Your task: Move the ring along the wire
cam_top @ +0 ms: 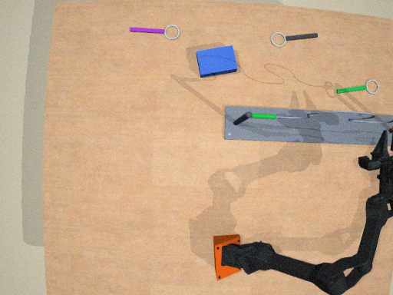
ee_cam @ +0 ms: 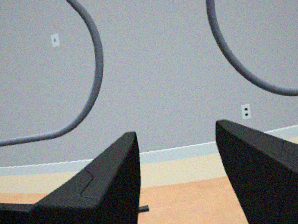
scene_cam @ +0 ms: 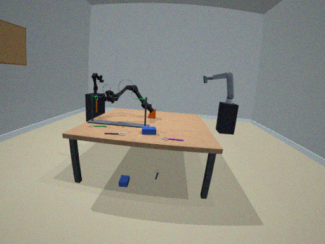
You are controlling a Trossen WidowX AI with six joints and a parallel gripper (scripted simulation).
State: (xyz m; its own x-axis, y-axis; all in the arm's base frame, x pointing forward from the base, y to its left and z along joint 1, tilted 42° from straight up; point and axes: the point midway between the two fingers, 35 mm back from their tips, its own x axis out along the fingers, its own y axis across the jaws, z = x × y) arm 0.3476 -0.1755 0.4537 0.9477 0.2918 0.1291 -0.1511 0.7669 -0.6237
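The orange handle [scene_cam: 96, 106] hangs below its ring on the green wire part [scene_cam: 95, 96] by the post at the left in the exterior view. The other green part [cam_top: 264, 116] [scene_cam: 142, 99] adjoins the dark post [cam_top: 242, 118] [scene_cam: 145, 112]. Grey wire [ee_cam: 100, 60] curves through the wrist view, with another bend at the right. My gripper [ee_cam: 177, 136] is partly open, with nothing between its fingers. In the top view it is cut off at the right edge, near the plate. The exterior view shows it near the hanging ring; the exact gap is unclear. The handle is not in the wrist view.
The grey base plate [cam_top: 249, 134] [scene_cam: 117, 123] carries the posts. A blue block [cam_top: 216, 61] [scene_cam: 148, 130] lies beyond it, with loose rings with purple [cam_top: 147, 30], black [cam_top: 302, 37] and green [cam_top: 351, 89] handles. The orange arm mount [cam_top: 226, 265] is on the near side.
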